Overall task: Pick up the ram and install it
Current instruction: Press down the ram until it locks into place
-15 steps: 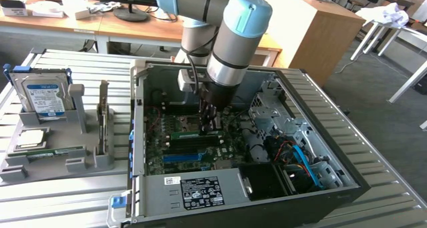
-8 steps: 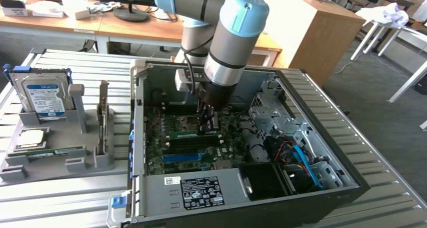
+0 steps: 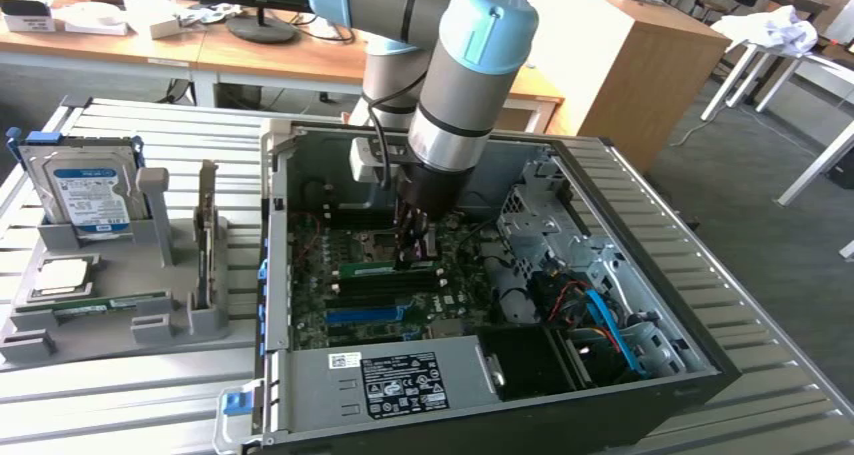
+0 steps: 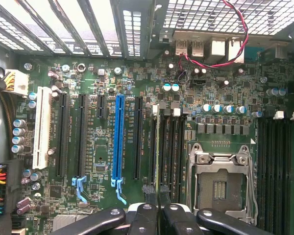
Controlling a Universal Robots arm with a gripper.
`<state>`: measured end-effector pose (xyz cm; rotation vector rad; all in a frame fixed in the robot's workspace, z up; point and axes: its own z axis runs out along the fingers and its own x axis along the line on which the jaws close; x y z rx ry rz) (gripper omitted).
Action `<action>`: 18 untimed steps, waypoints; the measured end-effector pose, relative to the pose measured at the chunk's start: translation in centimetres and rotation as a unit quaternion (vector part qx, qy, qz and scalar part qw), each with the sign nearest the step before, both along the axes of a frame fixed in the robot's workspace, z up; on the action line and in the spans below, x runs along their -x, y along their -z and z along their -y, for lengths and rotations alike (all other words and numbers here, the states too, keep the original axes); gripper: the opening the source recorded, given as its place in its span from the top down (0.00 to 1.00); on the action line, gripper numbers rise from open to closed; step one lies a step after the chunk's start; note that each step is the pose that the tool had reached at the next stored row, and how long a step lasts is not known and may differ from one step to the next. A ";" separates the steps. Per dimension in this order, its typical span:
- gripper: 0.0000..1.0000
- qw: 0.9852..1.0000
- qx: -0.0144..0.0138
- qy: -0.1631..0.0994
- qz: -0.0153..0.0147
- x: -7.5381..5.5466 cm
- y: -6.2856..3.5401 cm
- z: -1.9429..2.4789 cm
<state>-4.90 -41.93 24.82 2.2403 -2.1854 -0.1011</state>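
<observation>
Pincer: clenched on one ram, edge-on, over the motherboard.
Ram location: at memory slots beside the CPU socket.
Count: one hard drive in rack, outside the case.

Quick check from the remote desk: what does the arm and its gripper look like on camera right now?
The arm is silver-grey tubing with pale blue joint caps and a black band near the wrist. A black cable runs down beside it. The gripper is black, with dark linkage bars joined by round silver pivot bolts.
</observation>
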 end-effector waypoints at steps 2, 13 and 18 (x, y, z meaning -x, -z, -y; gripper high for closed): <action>0.88 1.000 0.000 0.000 0.000 0.0 0.00 0.00; 0.88 1.000 0.000 0.000 0.000 -0.3 0.35 0.01; 0.88 1.000 0.000 0.001 -0.001 -1.1 0.63 0.01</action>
